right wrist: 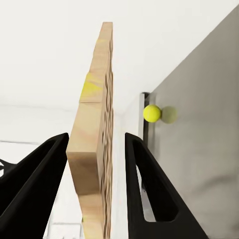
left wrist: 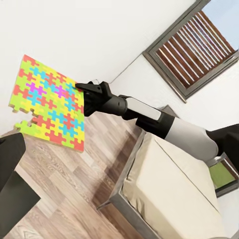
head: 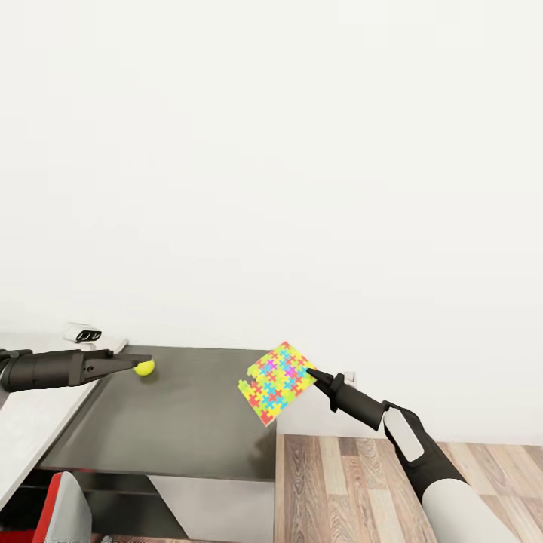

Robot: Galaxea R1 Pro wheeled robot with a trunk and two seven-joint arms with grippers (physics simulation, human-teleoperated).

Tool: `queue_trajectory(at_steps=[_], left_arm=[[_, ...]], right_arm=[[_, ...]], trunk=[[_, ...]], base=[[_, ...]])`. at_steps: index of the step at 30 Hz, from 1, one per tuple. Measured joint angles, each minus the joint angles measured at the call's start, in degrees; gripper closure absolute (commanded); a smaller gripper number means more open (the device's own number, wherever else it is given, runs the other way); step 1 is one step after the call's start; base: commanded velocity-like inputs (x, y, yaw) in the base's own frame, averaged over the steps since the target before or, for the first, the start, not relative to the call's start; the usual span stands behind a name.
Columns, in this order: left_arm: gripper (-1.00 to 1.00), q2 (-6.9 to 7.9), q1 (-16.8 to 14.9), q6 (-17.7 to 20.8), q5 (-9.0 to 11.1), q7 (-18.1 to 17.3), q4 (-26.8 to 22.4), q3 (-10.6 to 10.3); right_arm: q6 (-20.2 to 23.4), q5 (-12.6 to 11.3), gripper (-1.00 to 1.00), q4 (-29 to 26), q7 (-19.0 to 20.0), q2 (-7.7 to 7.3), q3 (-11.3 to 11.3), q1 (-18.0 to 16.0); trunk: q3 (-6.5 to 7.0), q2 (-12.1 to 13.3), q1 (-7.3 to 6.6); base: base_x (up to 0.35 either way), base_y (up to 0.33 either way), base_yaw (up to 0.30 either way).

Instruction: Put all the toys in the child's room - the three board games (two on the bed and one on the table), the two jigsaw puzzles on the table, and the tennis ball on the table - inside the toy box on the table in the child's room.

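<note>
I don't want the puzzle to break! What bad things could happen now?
1. The right gripper pinches the bright multicoloured jigsaw sheet only at one edge, in the air beyond the dark grey table end; it might slip and fall on the wooden floor.
2. The left gripper is in the air, short of the small yellow-green tennis ball; a nudge could roll it away.

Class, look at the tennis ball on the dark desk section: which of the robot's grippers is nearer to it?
Left. The left gripper has its tip in the air, short of the tennis ball. The right gripper is off past the desk's edge, holding the jigsaw puzzle.
</note>
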Motion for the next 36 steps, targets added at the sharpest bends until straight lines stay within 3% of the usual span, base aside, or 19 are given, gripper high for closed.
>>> queue_trajectory(at_steps=[15,27,36], left_arm=[[-1.00,-0.45,0.01,0.00,0.09,0.00,-0.20,-1.22],[-1.00,-0.51,0.01,0.00,0.13,0.00,-0.28,-1.52],[-1.00,-0.46,-0.01,0.00,0.10,-0.01,-0.26,-1.57]], right_arm=[[0.00,0.02,1.00,0.01,0.04,-0.05,-0.01,-0.01],[0.00,0.01,1.00,0.01,0.05,-0.09,-0.06,0.00],[0.07,-0.06,1.00,-1.24,0.16,-0.12,-0.11,-0.05]], trunk=[[0.00,0.00,0.01],[2.16,4.81,-2.63],[3.78,8.43,-4.62]], base=[[-0.086,-0.149,0.257],[-0.014,-0.020,0.268],[0.000,0.000,0.033]])
